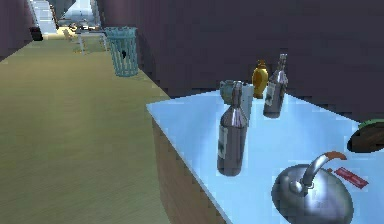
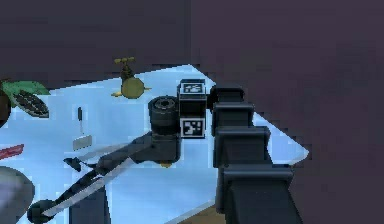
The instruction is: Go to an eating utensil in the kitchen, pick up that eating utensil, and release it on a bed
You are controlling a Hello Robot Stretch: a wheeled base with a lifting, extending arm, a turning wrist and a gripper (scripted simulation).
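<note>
A small utensil (image 2: 81, 132) with a thin dark handle and a pale blade lies flat on the light blue countertop (image 2: 130, 190). My arm (image 2: 240, 150) reaches over this counter. The gripper (image 2: 58, 187) has its dark body beside the white marker squares (image 2: 192, 127), and its two thin fingers (image 2: 110, 160) slant down toward the arm side view's lower left. The upper fingertip ends just below the utensil. I cannot tell whether the gripper holds anything.
Two dark bottles (image 1: 231, 140), (image 1: 275, 88), an amber bottle (image 1: 260, 78) and a steel kettle (image 1: 313, 192) stand on the counter (image 1: 270, 140). A yellow tap-like object, a dark round object (image 2: 25, 100) and a red item (image 2: 8, 152) lie nearby. A wire bin (image 1: 124, 50) stands down the olive floor (image 1: 70, 130).
</note>
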